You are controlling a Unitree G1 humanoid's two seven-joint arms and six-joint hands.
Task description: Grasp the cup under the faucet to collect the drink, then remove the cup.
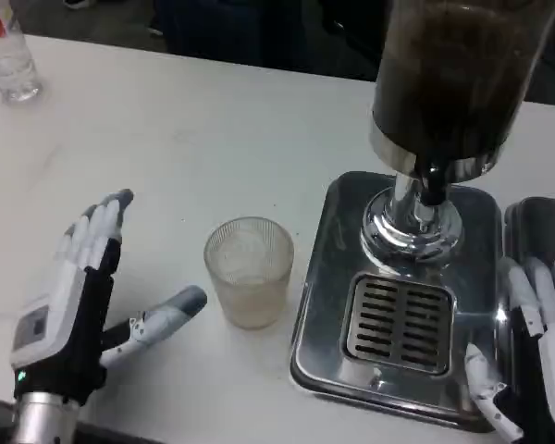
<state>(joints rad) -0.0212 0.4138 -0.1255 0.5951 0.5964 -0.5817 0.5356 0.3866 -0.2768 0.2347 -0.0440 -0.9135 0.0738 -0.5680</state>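
Observation:
A ribbed clear glass cup (249, 270) stands upright on the white table, just left of the dispenser's steel base (326, 314). The dispenser's dark drink tank (453, 74) rises at the upper right, with its black faucet (432, 185) over the slotted drip grate (400, 319). My left hand (83, 296) is held open above the table left of the cup, thumb reaching toward it without touching. At the picture's lower right, beside the base's right edge, my right hand (536, 351) has its fingers spread and nothing in them.
A clear plastic water bottle (9, 60) stands at the far left corner of the table. A second steel tray edge (541, 231) shows at the right border. The table's near edge runs just below my left wrist.

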